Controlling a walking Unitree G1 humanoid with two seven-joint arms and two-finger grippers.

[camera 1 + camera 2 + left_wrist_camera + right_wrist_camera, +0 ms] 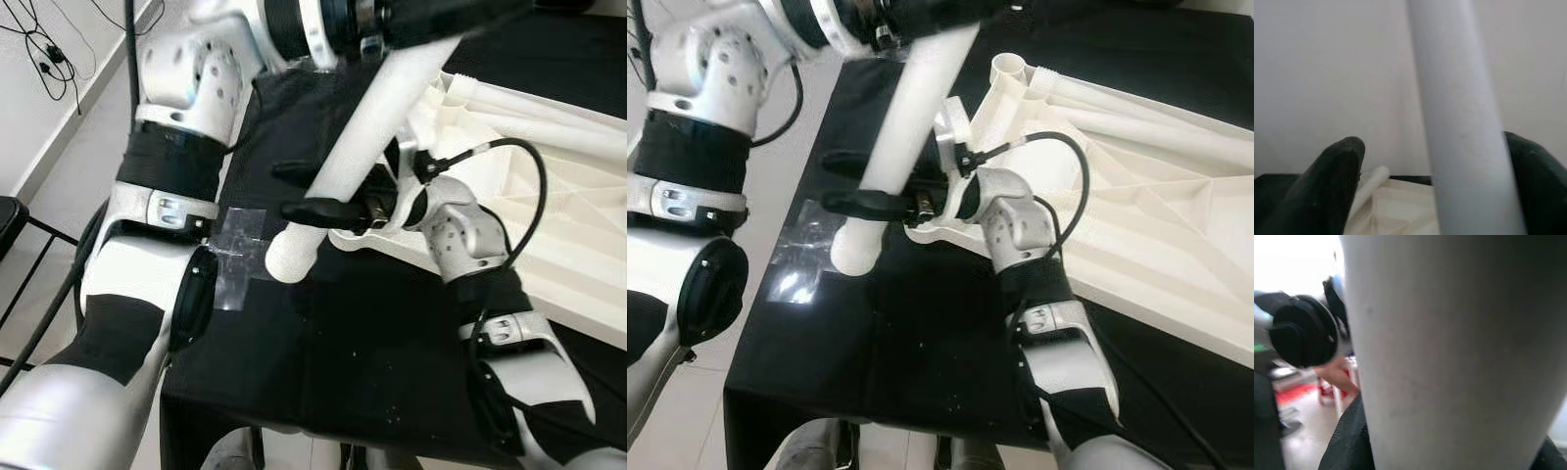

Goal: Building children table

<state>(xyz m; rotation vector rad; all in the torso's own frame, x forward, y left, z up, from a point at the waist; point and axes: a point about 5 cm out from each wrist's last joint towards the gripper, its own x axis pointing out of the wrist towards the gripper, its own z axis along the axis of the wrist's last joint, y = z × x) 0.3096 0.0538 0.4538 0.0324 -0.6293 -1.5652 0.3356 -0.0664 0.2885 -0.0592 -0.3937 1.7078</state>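
The white table leg hangs slanted over the black worktop, its rounded lower end at about nine o'clock of the overturned white tabletop, which lies on the worktop with its ribbed underside up. The left tool is open around the leg's upper part, a finger on either side, while the right tool straddles the shaft lower down; whether those fingers truly pinch it I cannot tell. The likeliest trouble, in my judgement: the smooth round leg twists or slides in the hold, so its end misses the corner socket at twelve o'clock of the right tool, or a push shoves the light tabletop across the worktop. Clear tape lies near the worktop's edge. No brand, label or writing is legible anywhere.
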